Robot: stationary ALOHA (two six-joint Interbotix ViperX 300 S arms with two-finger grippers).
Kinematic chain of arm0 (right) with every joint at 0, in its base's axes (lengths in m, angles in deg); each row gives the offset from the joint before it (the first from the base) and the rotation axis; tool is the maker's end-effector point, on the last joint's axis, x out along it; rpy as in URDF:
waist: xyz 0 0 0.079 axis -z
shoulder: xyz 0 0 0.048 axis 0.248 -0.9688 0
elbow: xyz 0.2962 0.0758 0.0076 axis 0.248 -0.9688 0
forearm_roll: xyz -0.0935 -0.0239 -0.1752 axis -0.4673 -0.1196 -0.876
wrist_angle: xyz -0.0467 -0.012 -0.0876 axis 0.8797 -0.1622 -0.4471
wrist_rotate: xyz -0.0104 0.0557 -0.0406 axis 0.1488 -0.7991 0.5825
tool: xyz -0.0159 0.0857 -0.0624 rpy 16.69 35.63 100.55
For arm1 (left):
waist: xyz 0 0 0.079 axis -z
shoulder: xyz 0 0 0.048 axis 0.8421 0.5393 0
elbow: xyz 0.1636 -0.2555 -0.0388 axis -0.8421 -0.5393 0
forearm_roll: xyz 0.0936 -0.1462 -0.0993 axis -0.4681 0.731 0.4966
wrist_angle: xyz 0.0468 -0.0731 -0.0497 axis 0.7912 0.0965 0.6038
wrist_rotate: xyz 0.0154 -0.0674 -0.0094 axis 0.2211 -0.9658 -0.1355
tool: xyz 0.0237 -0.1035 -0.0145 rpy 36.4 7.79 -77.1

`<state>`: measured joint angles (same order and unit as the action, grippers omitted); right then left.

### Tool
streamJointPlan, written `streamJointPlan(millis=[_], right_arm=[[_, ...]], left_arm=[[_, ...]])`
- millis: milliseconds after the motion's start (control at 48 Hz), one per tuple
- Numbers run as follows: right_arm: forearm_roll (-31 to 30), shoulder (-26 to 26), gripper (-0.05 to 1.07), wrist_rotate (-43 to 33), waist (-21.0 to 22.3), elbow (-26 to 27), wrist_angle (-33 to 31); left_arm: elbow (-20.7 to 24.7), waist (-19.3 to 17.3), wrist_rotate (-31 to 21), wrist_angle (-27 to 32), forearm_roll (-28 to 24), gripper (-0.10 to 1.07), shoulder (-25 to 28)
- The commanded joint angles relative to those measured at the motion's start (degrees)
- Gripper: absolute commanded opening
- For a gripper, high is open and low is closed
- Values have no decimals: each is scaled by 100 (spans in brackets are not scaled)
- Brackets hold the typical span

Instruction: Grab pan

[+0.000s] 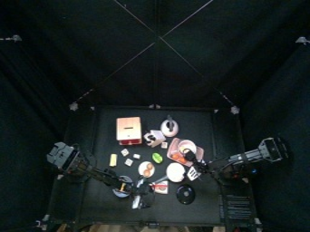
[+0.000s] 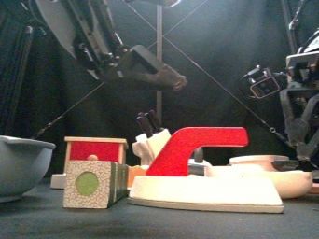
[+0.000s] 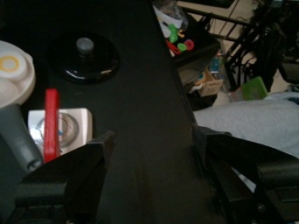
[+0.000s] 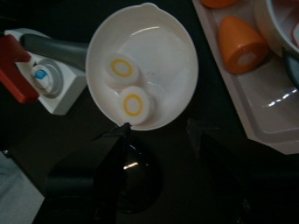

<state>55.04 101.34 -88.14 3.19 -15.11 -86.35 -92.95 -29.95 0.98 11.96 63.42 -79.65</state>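
Observation:
The pan (image 2: 18, 164) shows in the front view at the right, a whitish rounded rim behind the red-handled thing. In the top view it is the round white thing just right of the table's middle. My left gripper (image 1: 130, 190) hangs near the front of the table, open and empty, over bare table in the left wrist view (image 3: 152, 162). My right gripper (image 1: 194, 169) is open and empty. In the right wrist view it (image 4: 158, 140) hovers just off the edge of the white pan (image 4: 146, 61) with two egg slices. The pan is in full view there.
A round all-black lidded thing (image 3: 84, 57) lies ahead of the left gripper. A red-handled thing on a white board (image 2: 200, 163) and a red and green box (image 2: 93, 173) stand at the front. A white tray (image 4: 275, 118) holds orange pieces.

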Motion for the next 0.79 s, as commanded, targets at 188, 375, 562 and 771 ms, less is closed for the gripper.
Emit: streamJointPlan(millis=[188, 375, 562, 771], right_arm=[[457, -105, 88, 0, -26, 571, -237], [457, -580, 89, 0, 114, 589, -554], [88, -1195, 88, 18, 211, 668, -853], [-264, -1468, 88, 9, 246, 809, -1125]], left_arm=[[-580, 431, 9, -800, 123, 101, -1151], [-1266, 747, 0, -1942, 633, 101, -1635], [-1266, 756, 18, -1942, 817, 101, -1608], [-1327, 729, 18, -1942, 835, 101, -1608]])
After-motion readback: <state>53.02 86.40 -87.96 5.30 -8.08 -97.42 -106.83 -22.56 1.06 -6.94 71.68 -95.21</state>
